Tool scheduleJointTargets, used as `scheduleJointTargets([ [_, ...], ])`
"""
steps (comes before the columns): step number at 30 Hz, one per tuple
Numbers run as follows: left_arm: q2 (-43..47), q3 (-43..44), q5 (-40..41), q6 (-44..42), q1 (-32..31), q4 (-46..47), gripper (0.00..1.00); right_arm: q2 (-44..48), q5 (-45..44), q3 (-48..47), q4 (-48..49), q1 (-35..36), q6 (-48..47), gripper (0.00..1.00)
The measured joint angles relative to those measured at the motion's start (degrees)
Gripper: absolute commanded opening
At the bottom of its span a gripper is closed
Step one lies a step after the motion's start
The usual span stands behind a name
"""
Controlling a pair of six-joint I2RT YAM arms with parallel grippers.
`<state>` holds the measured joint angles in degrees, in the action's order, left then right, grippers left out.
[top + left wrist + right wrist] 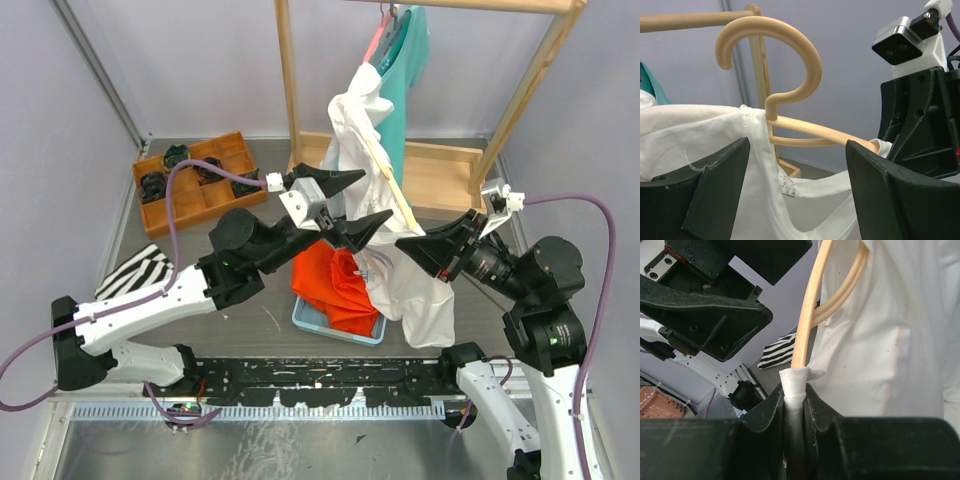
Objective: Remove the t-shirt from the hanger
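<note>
Two tools: right tool [794,400] pinches the cloth-wrapped hanger [807,305], left tool [374,197] gapes beside the t-shirt [690,125].

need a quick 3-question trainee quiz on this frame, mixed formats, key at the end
1. True or false: the left gripper is shut on the t-shirt.
2. The right gripper is clamped on: A) a hanger end wrapped in white fabric; B) the teal shirt; C) the rack rail.
3. Fill in: the cloth in the bin below the t-shirt is ____.
Key: 1 false, the left gripper is open; 2 A; 3 orange.
</note>
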<state>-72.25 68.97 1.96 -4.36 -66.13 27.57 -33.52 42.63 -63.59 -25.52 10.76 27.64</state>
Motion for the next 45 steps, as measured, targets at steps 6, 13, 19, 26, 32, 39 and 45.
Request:
scheduleJointTargets([
  [6,-2.0,0.0,0.6,-3.1,-0.2,4.0,0.8,0.2,-0.1,-0.5,-0.7,0.0,0.5,0.01],
  [13,-5.1,0.7,0.5,-6.3,-1.1,7.1,0.77,1.0,-0.5,-0.5,-1.8,0.0,0.7,0.01],
  [19,-6.2,1.7,0.7,-8.1,-1.3,8.9,0.74,1.7,-0.6,-0.5,-2.4,0.0,0.8,0.01],
  [26,-6.4,1.8,1.4,-9.2,-1.3,11.3,0.7,2.4,-0.6,-0.5,-2.9,0.0,0.9,0.01],
  [32,-8.0,2.9,1.5,-9.5,-1.3,11.7,0.62,2.8,-0.5,-0.5,-3.4,0.0,0.9,0.01],
  [39,-9.0,4.0,1.6,-9.5,-1.5,11.8,0.39,2.9,-0.5,-0.5,-3.6,0.0,0.9,0.01],
  [45,-9.0,4.4,2.1,-9.8,-1.4,11.8,0.15,3.3,-0.3,-0.5,-3.7,0.0,1.0,0.01],
])
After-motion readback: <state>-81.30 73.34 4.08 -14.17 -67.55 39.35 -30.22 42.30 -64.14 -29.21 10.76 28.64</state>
